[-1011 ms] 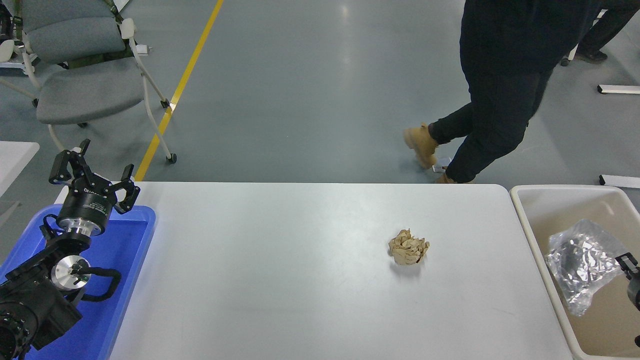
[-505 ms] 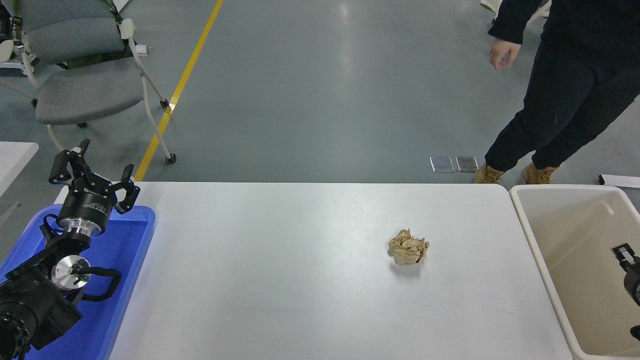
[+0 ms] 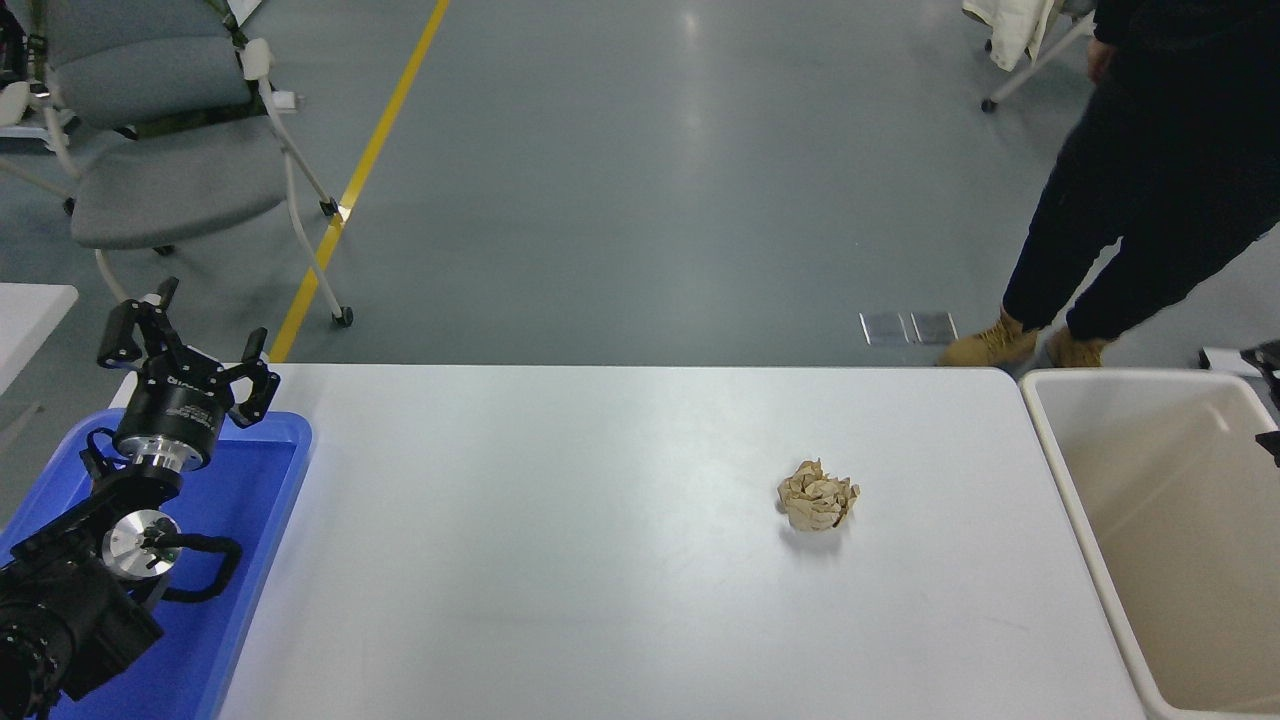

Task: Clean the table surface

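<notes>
The white table surface [image 3: 560, 540] fills the middle of the head view. A crumpled brown paper ball [image 3: 818, 495] lies on it, right of centre. My left gripper [image 3: 188, 340] is parked open and empty at the lower left, above the far end of a blue tray [image 3: 255, 500]. Only small black parts of my right gripper [image 3: 1268, 400] show at the right edge, over the far side of the beige bin [image 3: 1062, 470]. It is far from the paper ball.
The beige bin stands against the table's right end, and its visible inside looks empty. A person in dark clothes and tan boots [image 3: 1140, 200] stands beyond the far right corner. A grey chair [image 3: 160, 130] stands at the far left.
My right gripper has moved up the right edge, towards the bin's far side. The crumpled clear plastic seen in the bin one second ago no longer shows. The person has walked to the right.
</notes>
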Controlling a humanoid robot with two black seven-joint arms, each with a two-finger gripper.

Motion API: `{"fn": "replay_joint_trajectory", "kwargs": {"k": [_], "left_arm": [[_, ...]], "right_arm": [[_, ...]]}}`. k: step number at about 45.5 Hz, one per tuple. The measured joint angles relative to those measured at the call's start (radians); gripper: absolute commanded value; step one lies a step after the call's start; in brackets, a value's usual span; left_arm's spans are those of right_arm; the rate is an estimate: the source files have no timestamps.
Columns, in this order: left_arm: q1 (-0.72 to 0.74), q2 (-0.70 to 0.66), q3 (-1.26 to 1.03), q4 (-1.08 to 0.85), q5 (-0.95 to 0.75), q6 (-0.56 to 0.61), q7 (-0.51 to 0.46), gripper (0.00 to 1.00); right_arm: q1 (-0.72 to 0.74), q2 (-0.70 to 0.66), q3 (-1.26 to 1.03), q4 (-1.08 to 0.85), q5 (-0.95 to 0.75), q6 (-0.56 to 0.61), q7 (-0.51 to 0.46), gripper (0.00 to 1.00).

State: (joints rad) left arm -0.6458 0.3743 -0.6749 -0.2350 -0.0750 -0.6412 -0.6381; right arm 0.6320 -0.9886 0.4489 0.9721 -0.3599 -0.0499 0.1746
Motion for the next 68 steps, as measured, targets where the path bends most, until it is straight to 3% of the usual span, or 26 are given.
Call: {"fn": "replay_joint_trajectory", "kwargs": {"k": [10,24,44,68], "left_arm": [[0.000,0.000,0.000,0.000,0.000,0.000,0.000,1.00],[0.000,0.000,0.000,0.000,0.000,0.001,0.000,1.00],[0.000,0.000,0.000,0.000,0.000,0.000,0.000,1.00],[0.000,0.000,0.000,0.000,0.000,0.000,0.000,1.00]], "right_arm": [[-0.030,-0.026,0.061,0.167,0.038,0.022,0.006,0.99],[-0.079,0.200,0.222,0.244,0.128,-0.050,0.088,0.99],[-0.086,0.564,0.357,0.126,0.084,-0.091,0.224,0.99],[-0.066,0.784,0.389,-0.082,0.048,-0.097,0.261,0.99]]}}
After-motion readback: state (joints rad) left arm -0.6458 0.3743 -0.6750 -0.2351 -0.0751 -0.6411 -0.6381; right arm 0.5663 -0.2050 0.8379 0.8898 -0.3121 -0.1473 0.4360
